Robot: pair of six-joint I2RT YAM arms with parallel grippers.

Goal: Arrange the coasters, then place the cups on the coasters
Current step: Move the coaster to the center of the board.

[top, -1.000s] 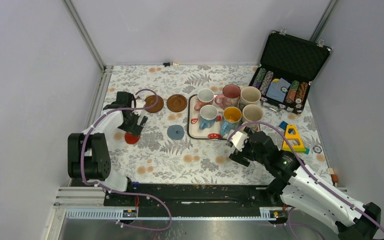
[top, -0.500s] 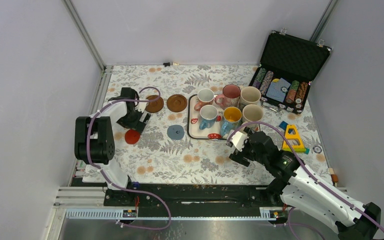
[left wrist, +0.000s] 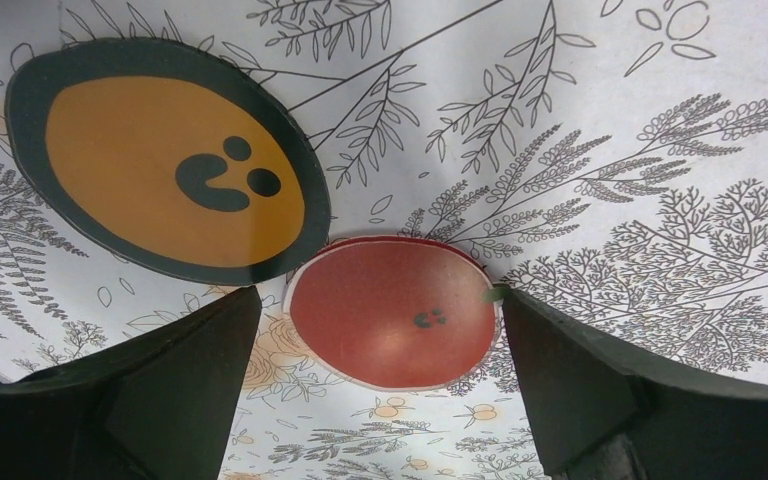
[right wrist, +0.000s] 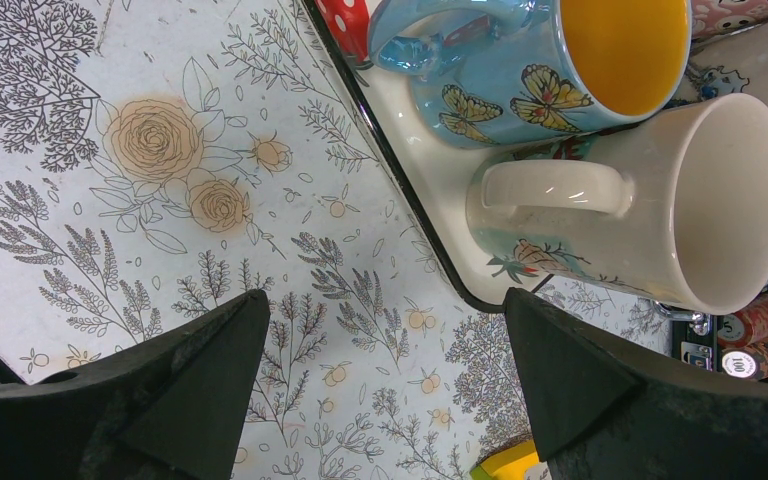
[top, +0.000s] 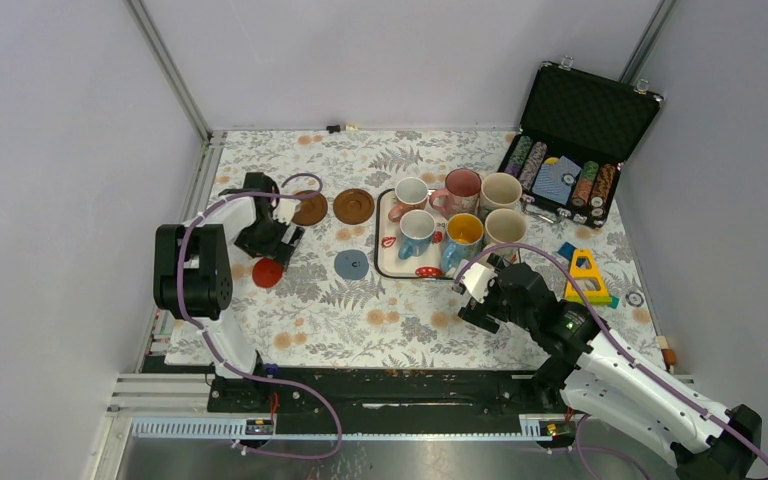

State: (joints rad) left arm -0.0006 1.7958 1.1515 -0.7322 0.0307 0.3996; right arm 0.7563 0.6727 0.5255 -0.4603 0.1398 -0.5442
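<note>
Lab: plain-walled, aluminium-framed robot enclosure (top: 168, 68)

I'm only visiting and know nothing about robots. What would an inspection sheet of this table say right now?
Surface: floral tablecloth, no spills seen.
Job's things: six cups, all on the white tray; red coaster, grey-blue coaster, two brown coasters and black-and-orange coaster lie on the cloth, none bearing a cup.
Clutter: open poker chip case, far right; coloured toy right of the tray.
Grippers: left gripper open above the red coaster; right gripper open near the cream cup; both empty.
Cables: purple cables run along both arms.
Surroundings: plain pale walls, metal frame posts.
</note>
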